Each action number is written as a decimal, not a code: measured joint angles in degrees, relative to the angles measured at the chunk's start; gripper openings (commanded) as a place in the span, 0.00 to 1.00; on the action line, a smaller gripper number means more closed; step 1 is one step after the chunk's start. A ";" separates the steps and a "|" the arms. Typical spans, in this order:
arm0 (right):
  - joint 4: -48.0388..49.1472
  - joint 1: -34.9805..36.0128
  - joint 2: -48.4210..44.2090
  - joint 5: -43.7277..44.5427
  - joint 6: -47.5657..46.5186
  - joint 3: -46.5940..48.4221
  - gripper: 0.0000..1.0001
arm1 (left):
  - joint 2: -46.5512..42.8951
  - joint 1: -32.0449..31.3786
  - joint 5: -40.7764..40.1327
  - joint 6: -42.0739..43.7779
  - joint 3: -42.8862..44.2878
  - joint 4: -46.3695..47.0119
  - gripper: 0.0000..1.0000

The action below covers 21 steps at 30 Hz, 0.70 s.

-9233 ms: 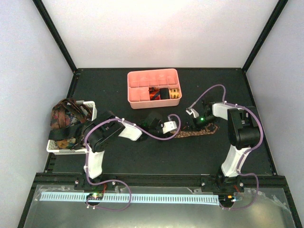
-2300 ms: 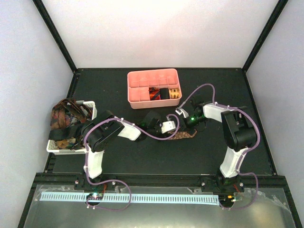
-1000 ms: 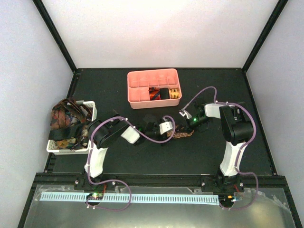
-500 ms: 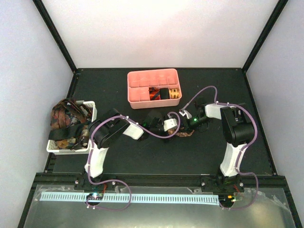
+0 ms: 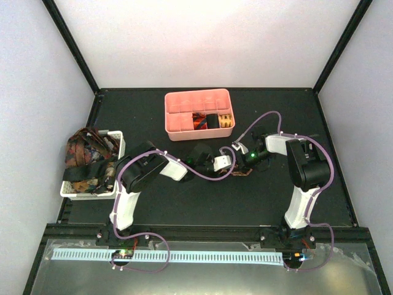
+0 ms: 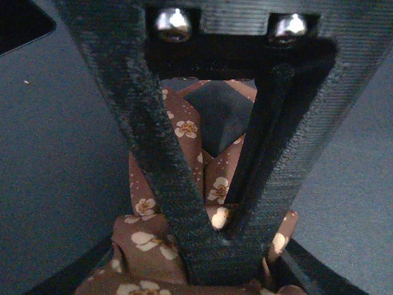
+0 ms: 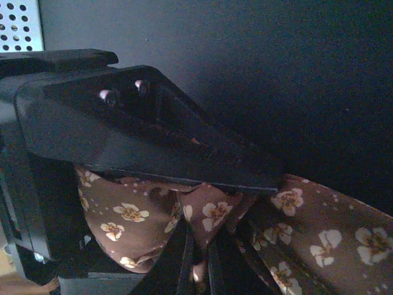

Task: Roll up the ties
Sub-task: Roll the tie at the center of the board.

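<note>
Ribbed left gripper (image 6: 216, 236) on crumpled floral tie (image 6: 146, 243)

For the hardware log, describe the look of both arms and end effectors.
Left arm and right arm match: white links, black joint housings, looping purple cables. A green light glows at the right wrist. Left end effector and right end effector: matte black plastic.
</note>
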 measured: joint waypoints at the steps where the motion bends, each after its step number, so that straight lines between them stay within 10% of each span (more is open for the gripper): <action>1: -0.20 0.00 -0.09 0.00 0.00 0.00 0.02 | 0.00 0.00 0.02 0.17 0.02 -0.02 0.47; 8: -0.33 0.00 -0.09 1.25 0.00 0.00 0.02 | -0.63 0.09 0.11 -0.37 -1.36 1.38 0.89; 21: -1.38 -0.50 1.95 2.10 -0.04 0.70 0.02 | -5.62 1.73 -0.02 -2.51 -14.14 13.60 0.94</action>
